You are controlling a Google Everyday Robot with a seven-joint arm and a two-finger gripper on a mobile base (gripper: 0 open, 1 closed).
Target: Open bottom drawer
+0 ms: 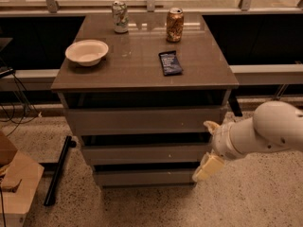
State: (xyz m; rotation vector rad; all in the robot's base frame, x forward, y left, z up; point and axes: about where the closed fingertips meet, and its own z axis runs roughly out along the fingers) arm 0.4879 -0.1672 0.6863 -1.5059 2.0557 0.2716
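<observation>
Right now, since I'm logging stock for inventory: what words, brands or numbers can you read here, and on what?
No text is readable.
Silver-green can: print too blurred to read.
Orange-brown can: label too blurred to read.
Dark snack packet: pale marks, unreadable.
White bowl, bottom drawer: no text.
Gripper, at the cabinet's front right by the lower drawers: no markings.

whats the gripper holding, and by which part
Nothing. The gripper hangs by the right end of the middle drawer, with no part of it gripped.
</observation>
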